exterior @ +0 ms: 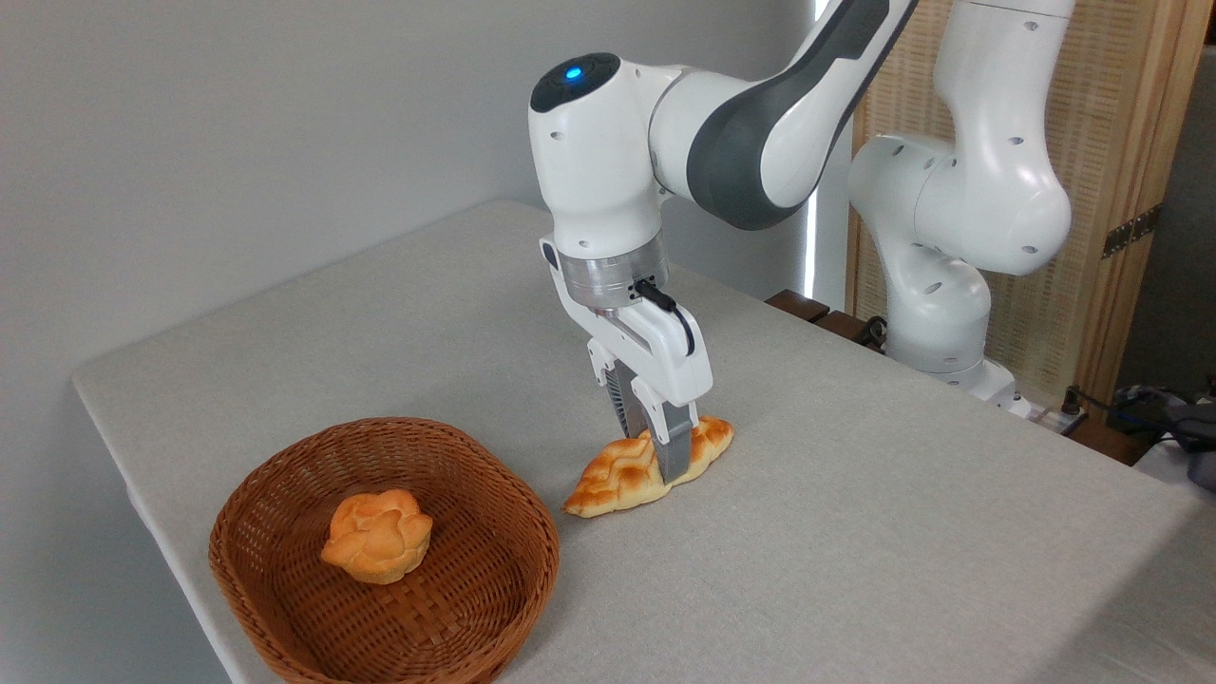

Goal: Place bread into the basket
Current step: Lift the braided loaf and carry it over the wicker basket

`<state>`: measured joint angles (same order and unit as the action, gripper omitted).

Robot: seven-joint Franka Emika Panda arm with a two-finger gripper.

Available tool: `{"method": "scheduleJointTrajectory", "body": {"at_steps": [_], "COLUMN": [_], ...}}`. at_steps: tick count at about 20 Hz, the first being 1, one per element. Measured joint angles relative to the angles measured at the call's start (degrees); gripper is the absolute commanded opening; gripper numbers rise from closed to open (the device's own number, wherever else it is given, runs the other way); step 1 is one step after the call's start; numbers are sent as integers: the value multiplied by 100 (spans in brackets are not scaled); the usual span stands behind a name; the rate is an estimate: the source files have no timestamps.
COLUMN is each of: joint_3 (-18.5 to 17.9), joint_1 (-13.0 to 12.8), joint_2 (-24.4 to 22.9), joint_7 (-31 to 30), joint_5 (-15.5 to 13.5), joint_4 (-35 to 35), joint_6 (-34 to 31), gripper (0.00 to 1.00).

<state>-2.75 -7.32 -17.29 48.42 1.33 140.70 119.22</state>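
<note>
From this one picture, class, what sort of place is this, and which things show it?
Probably a robotics lab or test room, not a kitchen: a robot arm fixed beside a cloth-covered table, with bread and a basket laid out alone for practice.

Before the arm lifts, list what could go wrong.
1. The fingers straddle the bread nearer its right end, so the long left end may droop or twist out.
2. A round bun already sits in the basket; the loaf could land on it and roll out.
3. A low carry could catch the rim.
</note>
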Motion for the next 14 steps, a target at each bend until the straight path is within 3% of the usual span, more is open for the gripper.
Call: {"method": "scheduleJointTrajectory", "body": {"at_steps": [4,10,14], "joint_3": [0,0,-3], "joint_1": [-45,-90,-140], "joint_2": [-86,-247,-224], "joint_7": [3,34,34], "joint_5": [0,-22,-168], "joint_4": [-66,-881,-1213], "joint_6": [-144,-1341,-1465], "gripper": [47,47,47]}}
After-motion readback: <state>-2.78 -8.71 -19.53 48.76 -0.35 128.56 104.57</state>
